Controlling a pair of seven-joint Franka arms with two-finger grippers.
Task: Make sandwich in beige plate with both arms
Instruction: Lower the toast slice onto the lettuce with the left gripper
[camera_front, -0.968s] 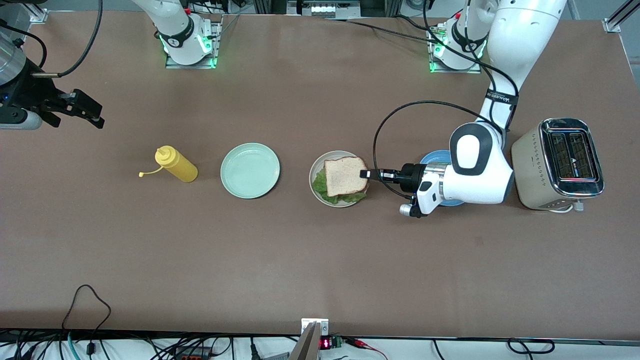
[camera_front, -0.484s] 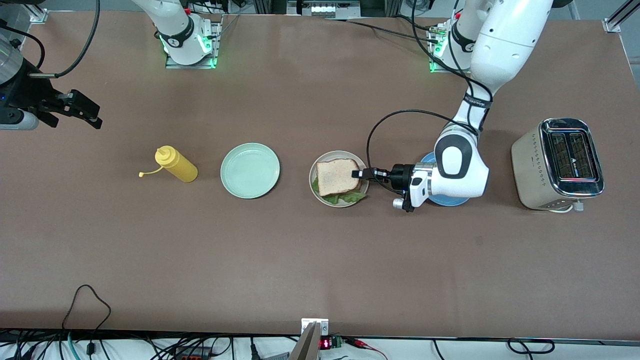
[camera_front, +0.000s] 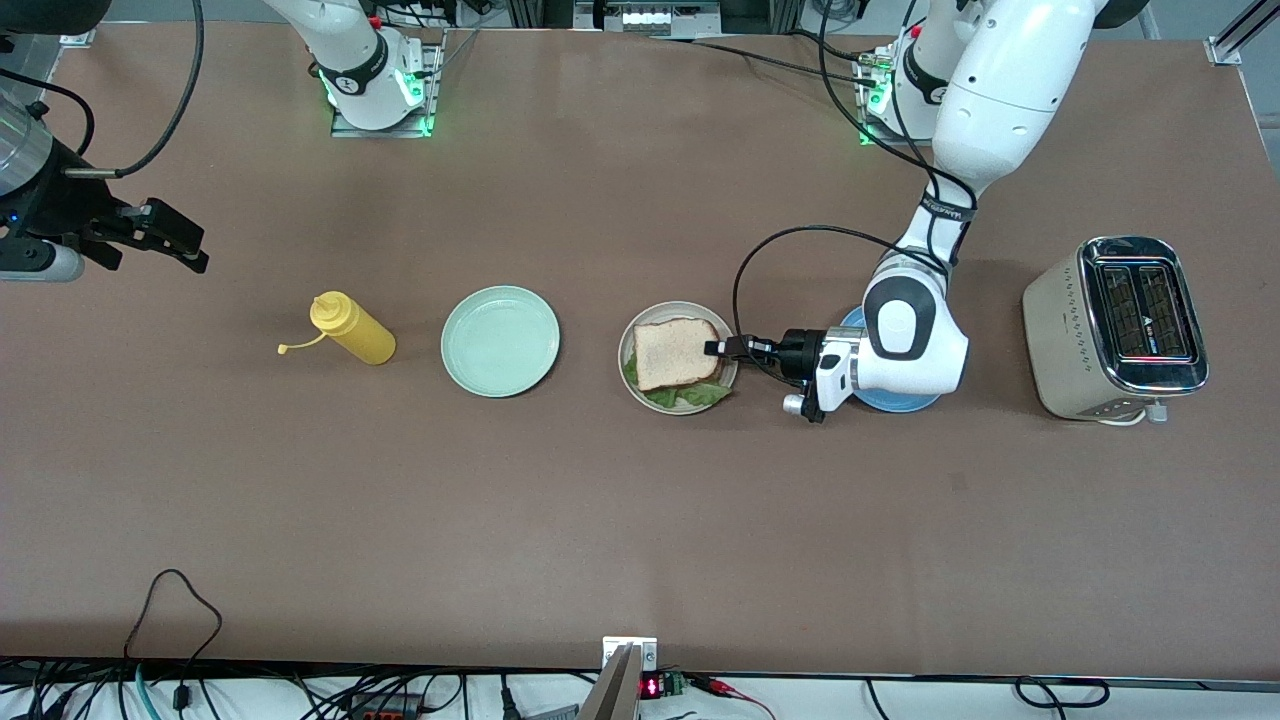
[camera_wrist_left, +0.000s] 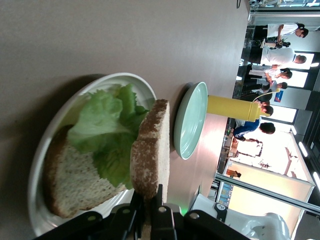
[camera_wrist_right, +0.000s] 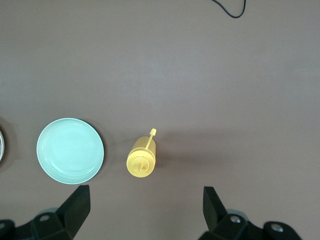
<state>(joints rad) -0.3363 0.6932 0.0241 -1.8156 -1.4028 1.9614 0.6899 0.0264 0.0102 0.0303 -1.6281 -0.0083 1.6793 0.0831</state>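
Two arms, one table (camera_front: 600, 520), itemised around the beige plate (camera_front: 630, 345).

Beige plate: near the middle of the table, carrying the sandwich. Contents: a bottom bread slice (camera_wrist_left: 70, 177) lying flat, a ruffled lettuce leaf (camera_wrist_left: 107, 135) on it, and a top bread slice (camera_front: 675, 353) over both. Lettuce shows past the bread at the plate's edge nearer the front camera. In the left wrist view the top slice stands tilted, raised off the lettuce at the gripped end.

Left gripper (camera_front: 714, 348): at the plate's edge toward the left arm's end of the table, jaws pinched tight on the crust of the top bread slice.

Blue plate (camera_front: 895, 400): just beside the beige plate toward the left arm's end, mostly covered by the left arm's wrist.

Toaster (camera_front: 1115, 325): farther along toward that same end, well apart from the beige plate, slots facing up.

Mint green plate (camera_front: 500, 341): beside the beige plate toward the right arm's end, bare.

Yellow squeeze bottle (camera_front: 352, 328): next along past the mint green plate, standing upright.

Right gripper (camera_front: 175, 238): waiting in the air over the right arm's end of the table, well apart from the beige plate, fingers (camera_wrist_right: 77, 205) spread wide, holding nothing.
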